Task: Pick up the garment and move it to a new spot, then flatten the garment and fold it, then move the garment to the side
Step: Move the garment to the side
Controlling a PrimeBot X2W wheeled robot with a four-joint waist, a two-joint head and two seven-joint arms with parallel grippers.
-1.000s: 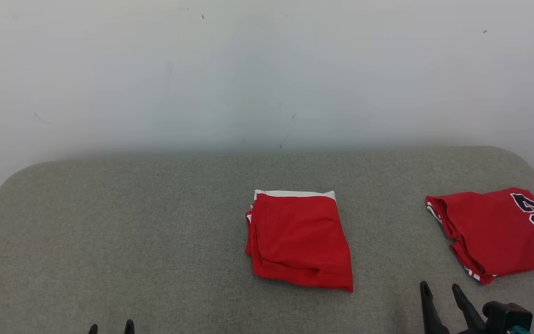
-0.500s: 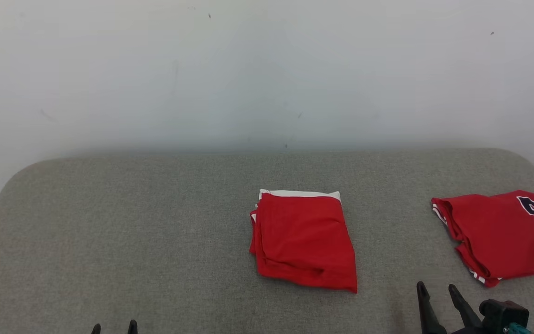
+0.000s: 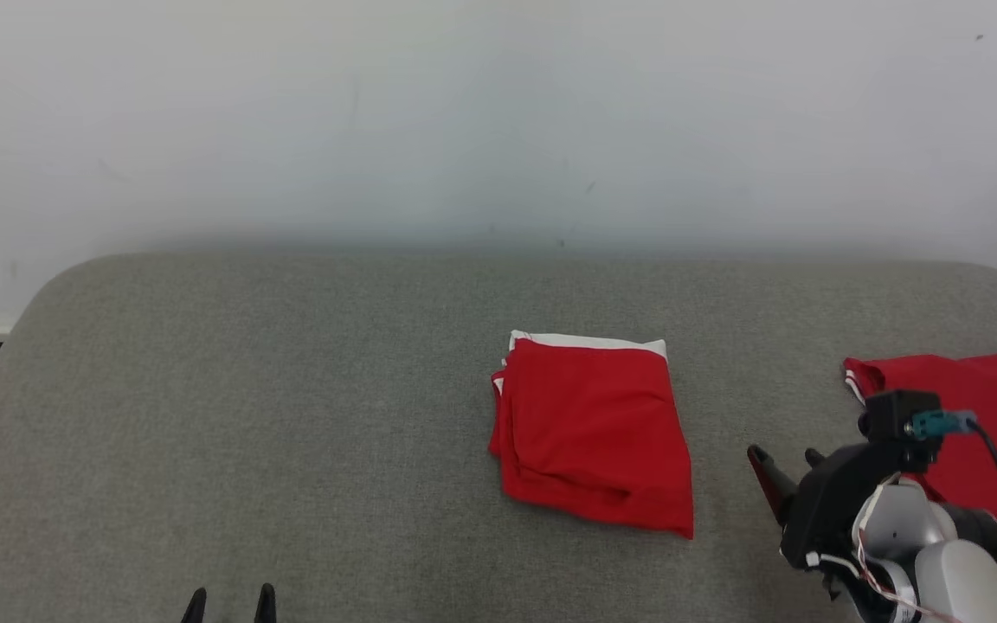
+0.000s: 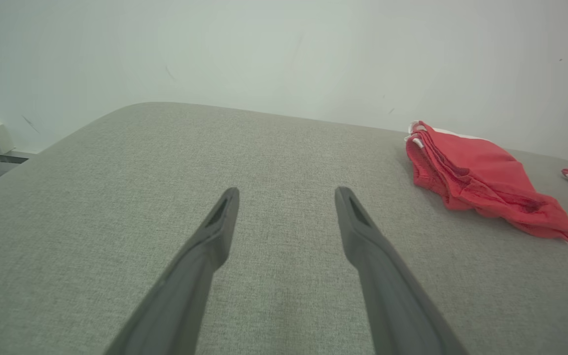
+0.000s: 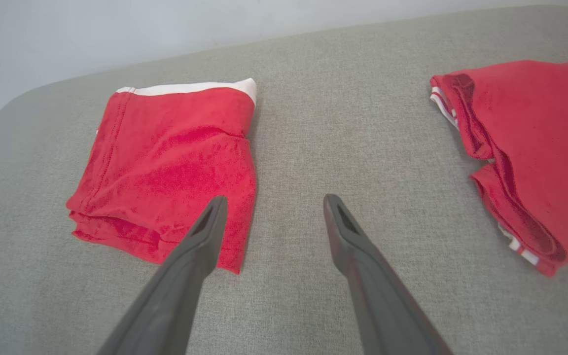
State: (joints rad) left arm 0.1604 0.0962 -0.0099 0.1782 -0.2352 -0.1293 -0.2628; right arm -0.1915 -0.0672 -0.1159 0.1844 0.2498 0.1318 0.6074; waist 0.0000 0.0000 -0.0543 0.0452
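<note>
Right gripper [image 3: 786,460]: fingers spread wide, with nothing between them and nothing held.
Right gripper position: low over the padded surface [image 3: 291,389], in the bare grey strip between the two red pieces, pointing away from the robot.
Right gripper contact: in the right wrist view its left finger [image 5: 200,241] crosses in front of the near right corner of the folded garment [image 5: 170,158]. The head view shows grey cloth between finger and garment, so they are apart. The tips do not touch the surface.
Left gripper [image 4: 288,191]: fingers parted and empty, over bare grey cloth well to the left of the folded garment.
Folded garment place: flat on the padded surface, a little right of centre in the head view, near the right gripper.
Folded garment long axis: runs from the far side to the near side, slanting slightly toward the robot's right at the near end.
Folded garment ends: the white band [image 3: 589,342] lies along the far edge, and the near right corner is the lowest point in the head view.
Folded garment layers: the stacked fold edges show along its left side.
Second garment [image 3: 974,415]: red with dark lettering and striped trim, at the right edge of the surface, partly behind the right arm.
Wall [image 3: 464,112]: pale and plain, behind the far edge of the surface.
</note>
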